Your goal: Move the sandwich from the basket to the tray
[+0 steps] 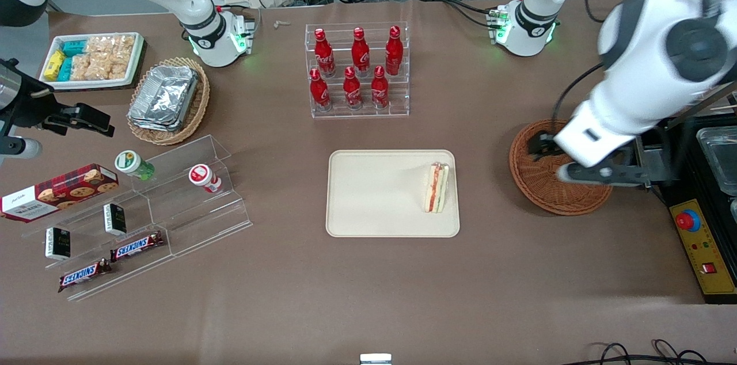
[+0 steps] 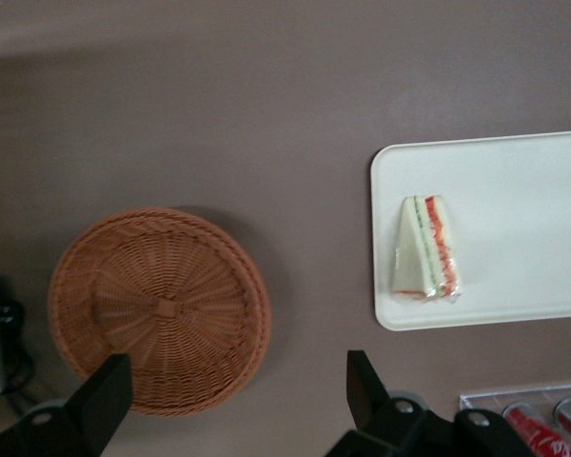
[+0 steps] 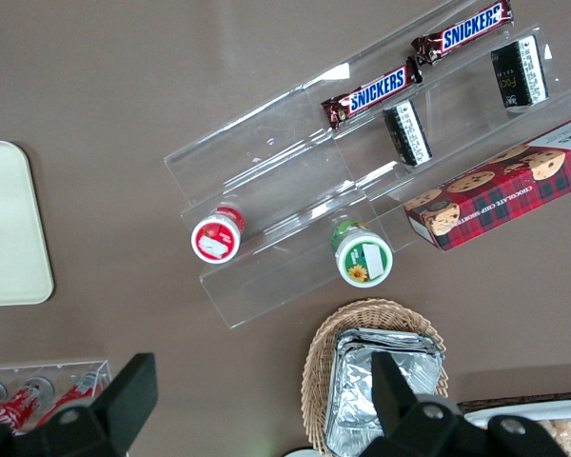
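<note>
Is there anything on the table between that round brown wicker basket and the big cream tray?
Nothing: in the left wrist view, only bare brown tabletop separates the round reddish-brown wicker basket from the cream rectangular tray holding the triangular sandwich. The open gripper hovers above the basket.

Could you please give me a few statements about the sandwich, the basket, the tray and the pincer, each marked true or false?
1. The triangular white-bread sandwich lies on the cream rectangular tray. True.
2. The round reddish-brown wicker basket holds a second sandwich. False: the wrist view shows it empty.
3. The left arm's pincer is open and holds nothing. True.
4. The pincer hangs over the tray. False: in the front view it is above the basket.
5. The sandwich sits in the middle of the tray. False: it lies near the tray's edge toward the basket.
6. The rack of red bottles is farther from the front camera than the tray. True.
</note>
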Controlling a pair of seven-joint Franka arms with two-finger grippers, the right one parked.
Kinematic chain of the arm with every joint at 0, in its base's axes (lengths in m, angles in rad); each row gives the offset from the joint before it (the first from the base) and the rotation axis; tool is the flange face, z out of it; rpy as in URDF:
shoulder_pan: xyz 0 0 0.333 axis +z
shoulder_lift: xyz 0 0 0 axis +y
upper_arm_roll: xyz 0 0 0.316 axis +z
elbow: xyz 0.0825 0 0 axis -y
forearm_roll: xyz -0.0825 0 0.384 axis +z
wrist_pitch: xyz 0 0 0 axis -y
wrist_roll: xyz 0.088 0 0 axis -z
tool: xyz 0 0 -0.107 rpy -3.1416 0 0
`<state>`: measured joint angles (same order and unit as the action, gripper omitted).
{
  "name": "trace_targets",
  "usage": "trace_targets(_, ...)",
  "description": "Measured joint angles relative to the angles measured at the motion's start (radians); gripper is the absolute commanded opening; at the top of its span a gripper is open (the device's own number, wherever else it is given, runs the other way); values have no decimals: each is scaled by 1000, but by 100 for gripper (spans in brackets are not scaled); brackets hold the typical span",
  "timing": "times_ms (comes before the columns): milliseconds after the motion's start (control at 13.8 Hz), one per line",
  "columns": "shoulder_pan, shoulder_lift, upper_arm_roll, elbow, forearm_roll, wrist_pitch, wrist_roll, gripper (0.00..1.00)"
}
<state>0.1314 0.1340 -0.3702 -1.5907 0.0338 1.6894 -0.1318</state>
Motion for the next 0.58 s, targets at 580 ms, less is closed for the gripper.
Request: trace_targets(580,-125,-112,274,0,-40,-152,137,100)
